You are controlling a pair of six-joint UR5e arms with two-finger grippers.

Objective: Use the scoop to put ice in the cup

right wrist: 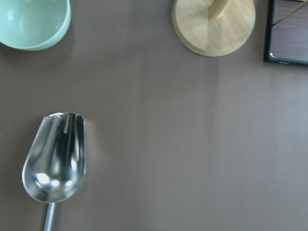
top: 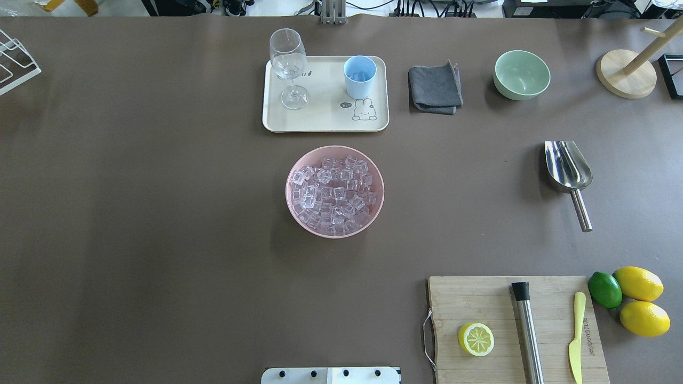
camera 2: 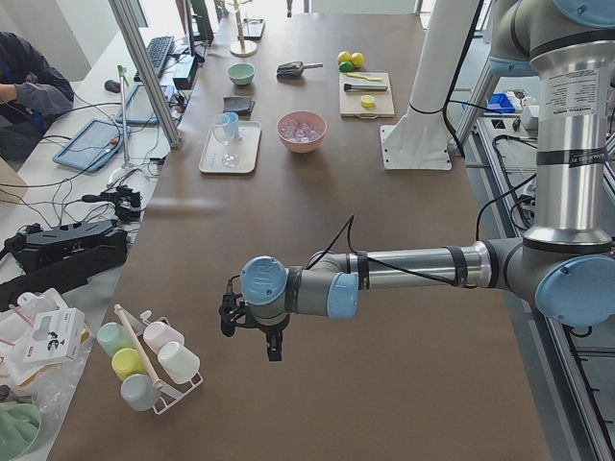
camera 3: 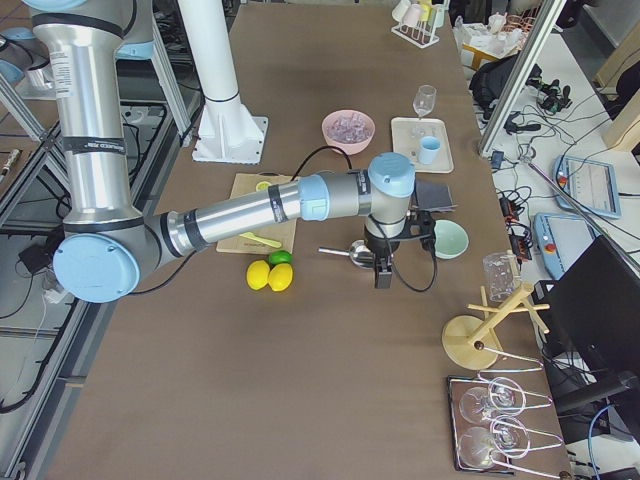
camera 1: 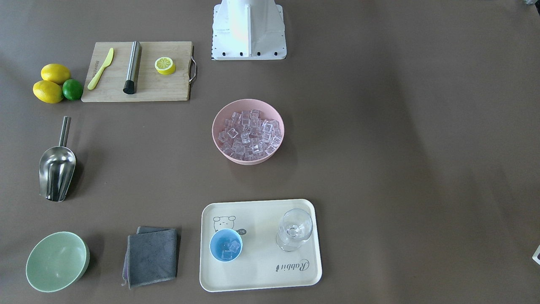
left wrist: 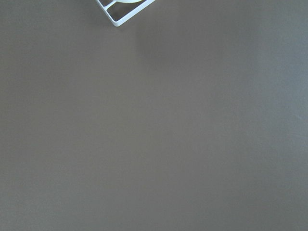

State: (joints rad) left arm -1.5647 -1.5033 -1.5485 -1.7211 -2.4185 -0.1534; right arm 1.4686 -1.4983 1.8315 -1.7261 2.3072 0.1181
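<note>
Right gripper (camera 3: 381, 272) hovers by the scoop (top: 569, 170), left gripper (camera 2: 274, 346) hangs far off; both are wide open. Best to grab the handle (top: 581, 210) squarely, mid-length.

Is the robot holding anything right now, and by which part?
Nothing, as far as the pictures show. The scoop lies untouched on the table; the left gripper and the right gripper hang above the table with nothing in them.

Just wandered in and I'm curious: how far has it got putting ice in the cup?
Done: a few ice cubes sit in the blue cup. In hand: nothing; the scoop lies empty on the table. Left: perhaps more scoops from the full pink bowl.
</note>
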